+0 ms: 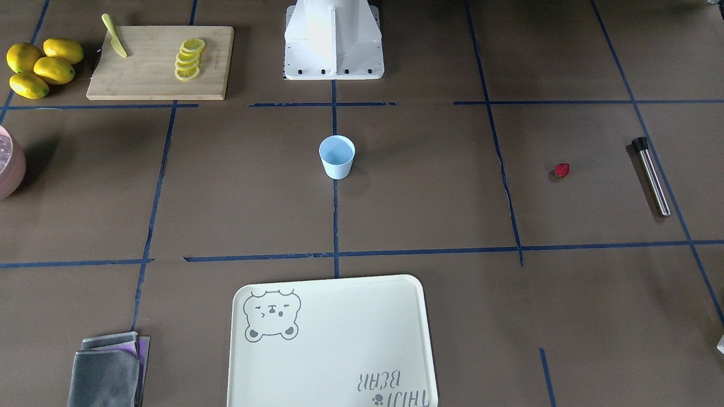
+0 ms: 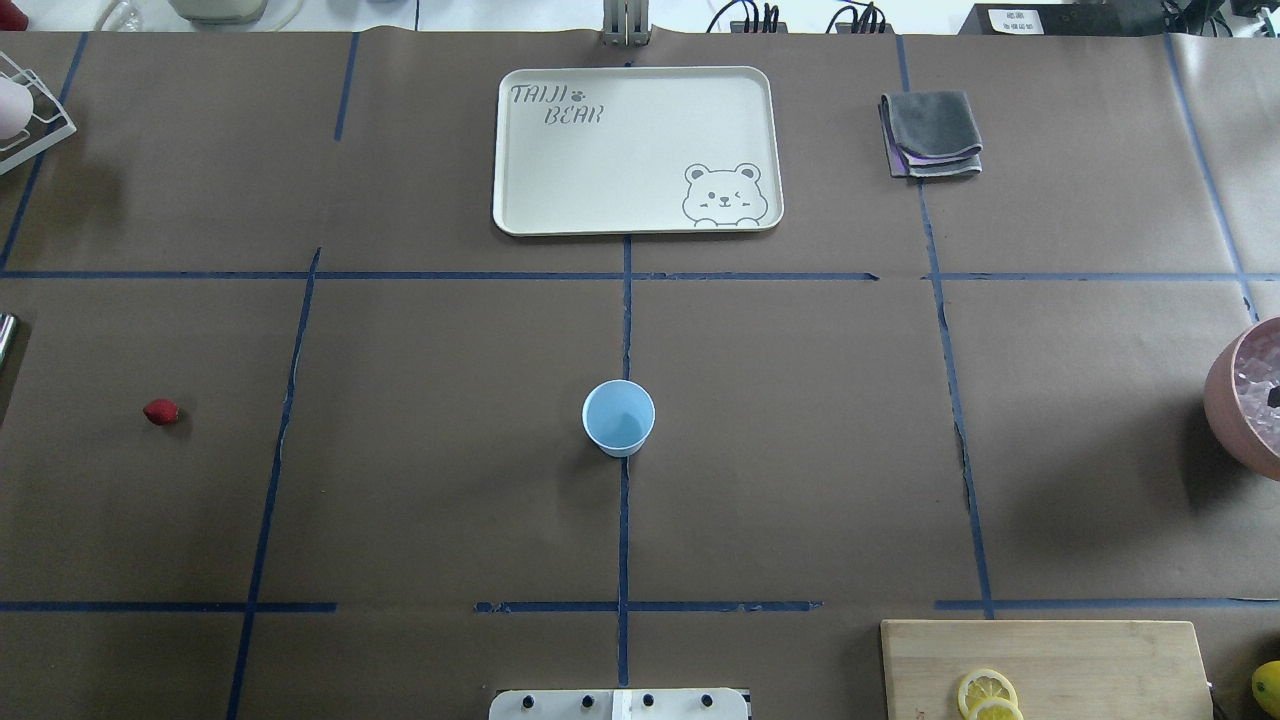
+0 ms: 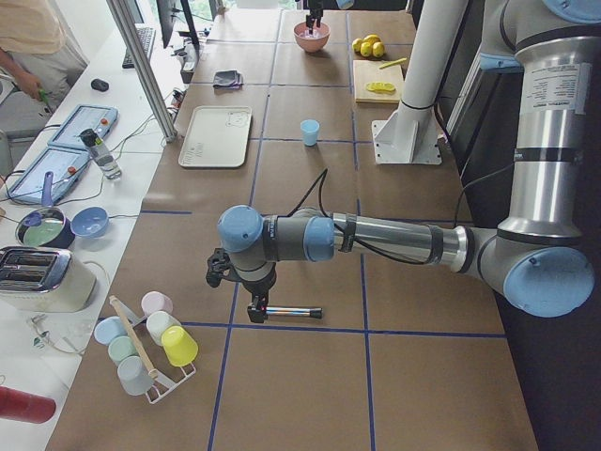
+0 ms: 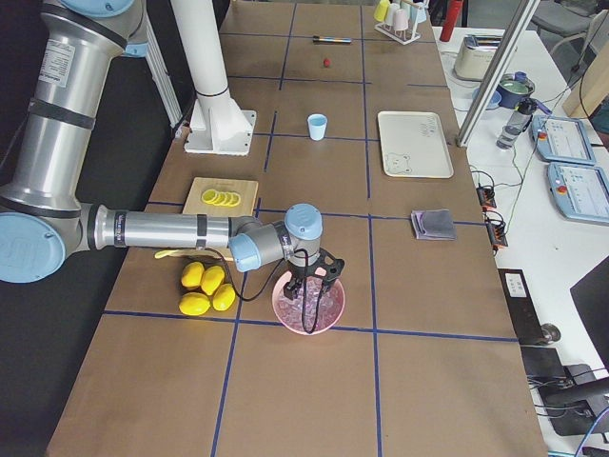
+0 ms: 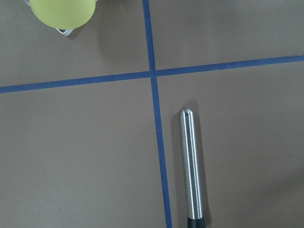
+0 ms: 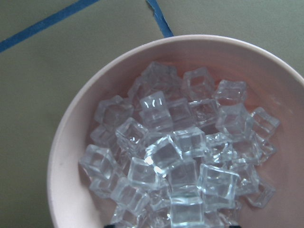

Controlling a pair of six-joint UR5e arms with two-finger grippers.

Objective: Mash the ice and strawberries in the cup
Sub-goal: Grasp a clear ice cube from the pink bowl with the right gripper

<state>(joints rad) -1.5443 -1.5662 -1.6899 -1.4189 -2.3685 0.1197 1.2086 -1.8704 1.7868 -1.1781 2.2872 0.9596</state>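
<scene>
The pale-blue cup stands upright at the table's centre and looks empty. One dark-red strawberry lies alone on the robot's left side, near a steel muddler. In the exterior left view my left gripper hangs just over the muddler's end; it is fully open. Ice in clear cubes fills a pink bowl at the far right. My right gripper hovers right above this ice, and it is mostly open, but whether it is closing cannot be made out.
A cream bear tray lies beyond the cup, a folded grey cloth to its right. A wooden board carries lemon slices and a yellow knife, with whole lemons beside it. A rack of cups stands past the muddler.
</scene>
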